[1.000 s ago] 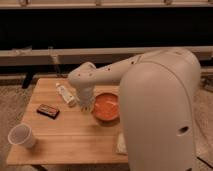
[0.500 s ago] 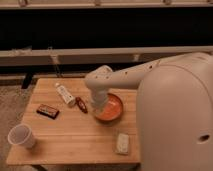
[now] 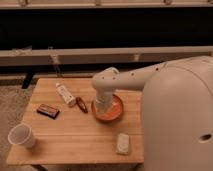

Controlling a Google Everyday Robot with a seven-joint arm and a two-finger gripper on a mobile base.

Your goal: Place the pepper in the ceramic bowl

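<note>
The pepper (image 3: 81, 104) is a small dark red-brown glossy piece lying on the wooden table (image 3: 75, 145), just left of the ceramic bowl. The ceramic bowl (image 3: 114, 113) is round, shallow and orange, at the table's middle right. My gripper (image 3: 102, 104) hangs from the white arm over the bowl's left part and hides some of its inside. The pepper lies apart from the gripper, a little to its left.
A white bottle (image 3: 65, 93) lies next to the pepper on its left. A flat dark packet (image 3: 48, 110) lies further left. A white paper cup (image 3: 21, 135) stands at the front left corner. A pale packet (image 3: 122, 143) lies near the front edge. My large white arm body (image 3: 175, 120) fills the right side.
My arm has swung to the right, from above the bottle and pepper to above the bowl. The pepper, once hidden by the arm, now shows on the table.
</note>
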